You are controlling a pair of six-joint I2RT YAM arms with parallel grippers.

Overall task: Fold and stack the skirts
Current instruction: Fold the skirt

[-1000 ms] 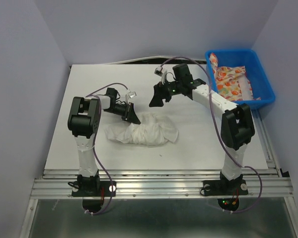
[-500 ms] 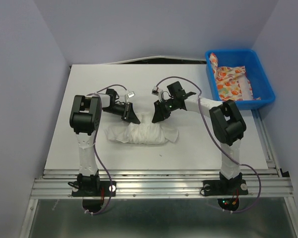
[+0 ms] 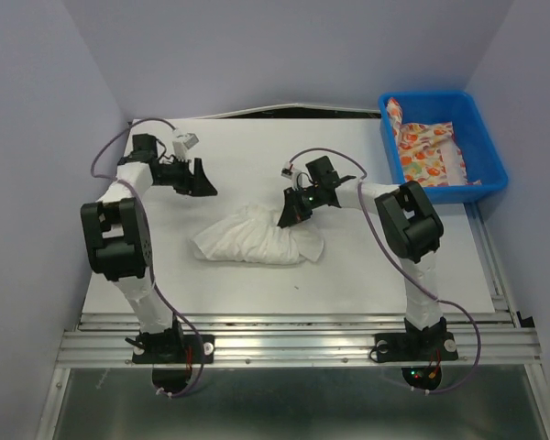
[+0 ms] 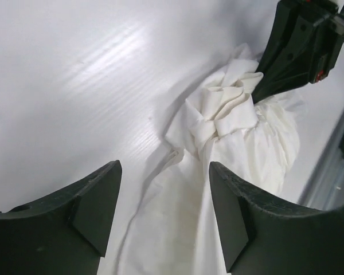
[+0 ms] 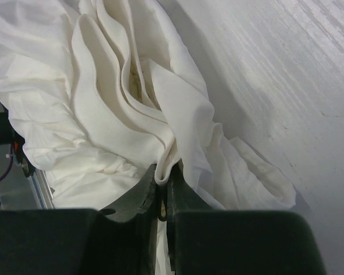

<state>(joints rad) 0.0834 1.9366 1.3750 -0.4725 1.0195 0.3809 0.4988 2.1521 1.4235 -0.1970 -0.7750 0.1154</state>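
Observation:
The white skirt (image 3: 257, 238) lies bunched in the middle of the table. My right gripper (image 3: 290, 213) is at its far right edge and shut on a fold of the cloth (image 5: 165, 172); the gathered pleats fan out from that pinch in the right wrist view. My left gripper (image 3: 202, 183) hangs open up and to the left of the skirt, holding nothing. Its wrist view shows the white skirt (image 4: 229, 120) lying beyond and between the parted fingers (image 4: 164, 172). The printed skirt (image 3: 426, 151) lies crumpled in the blue bin.
The blue bin (image 3: 440, 96) stands at the table's far right corner. The white table (image 3: 367, 275) ends in a metal rail at the near edge, where both arm bases are bolted. Purple walls close in on the left, back and right.
My left gripper let go of the white skirt, opened and swung away to the far left. My right gripper came down onto the skirt's far edge and shut on it.

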